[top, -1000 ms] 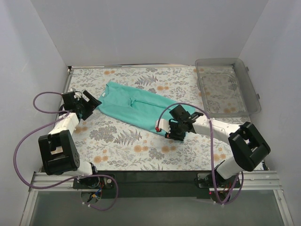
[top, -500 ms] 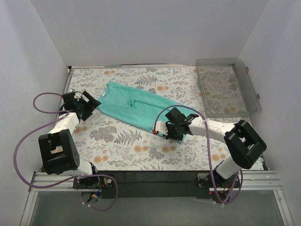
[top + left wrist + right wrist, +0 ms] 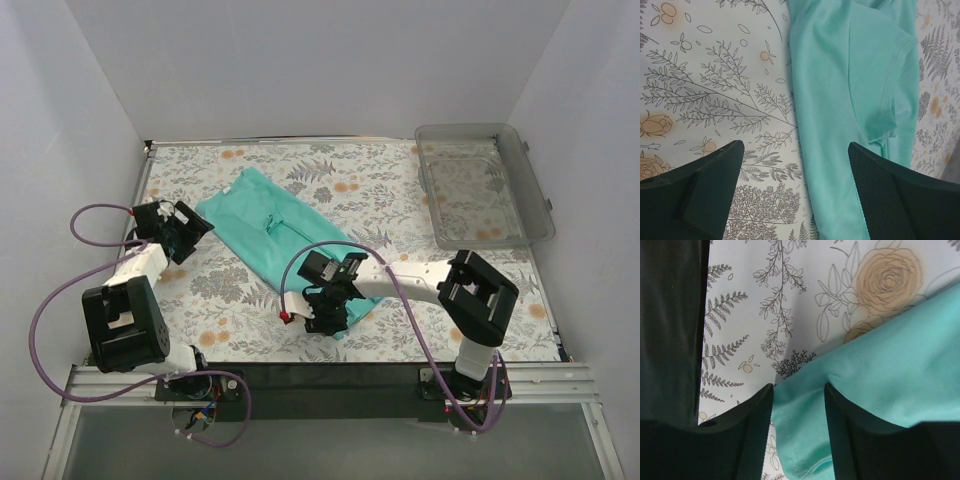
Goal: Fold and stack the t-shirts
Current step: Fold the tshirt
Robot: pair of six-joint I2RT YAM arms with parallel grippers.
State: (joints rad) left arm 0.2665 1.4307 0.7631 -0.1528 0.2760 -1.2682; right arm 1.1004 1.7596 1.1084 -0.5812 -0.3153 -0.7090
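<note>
Logging the t-shirt (image 3: 262, 222) as lying in a diagonal teal band on the floral table (image 3: 400, 190), running from left of centre at the back toward the near edge, where its near end is meeting the right gripper (image 3: 328, 312). I am seeing that gripper's fingers (image 3: 755, 430) pinching a bunched edge of the fabric between them, low over the table. The left gripper (image 3: 192, 226) is hovering just beside the shirt's far left corner, jaws standing wide and gripping nothing.

t-shirt (image 3: 262, 226) end hidden, beneath right tool (image 3: 328, 312)
</note>
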